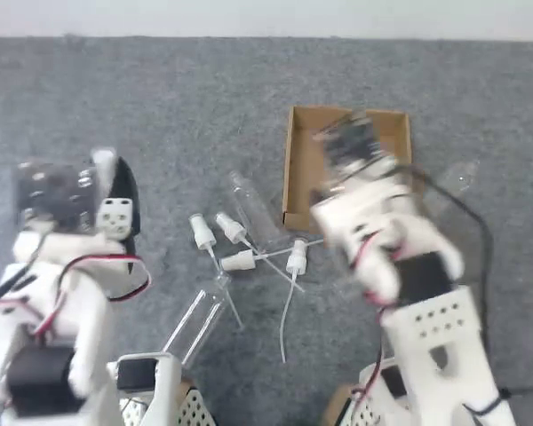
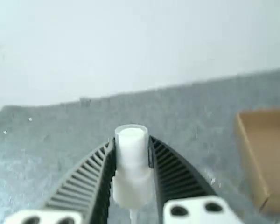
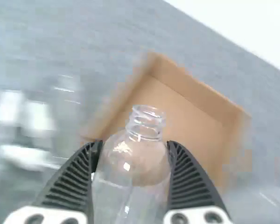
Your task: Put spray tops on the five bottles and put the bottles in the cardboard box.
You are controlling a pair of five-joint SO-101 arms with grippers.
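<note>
- The left pincer [image 2: 130, 143] is grasping a white spray top [image 2: 130, 172], which is sitting squarely between its two ribbed fingers.
- The spray top's long axis is running along the fingers, with its cap pointing away from the wrist and its thin tube trailing back toward it.
- The right pincer [image 3: 133, 148] is clenching a clear bottle [image 3: 135, 163] at the shoulder. The open threaded neck is pointing out past the fingertips, with the cardboard box [image 3: 191, 116] lying beyond it.
- Loose spray tops [image 1: 240, 260] are lying on the grey bench [image 1: 160, 106] just beside the box, and a second bottle [image 1: 200, 319] is lying on its side near them.
</note>
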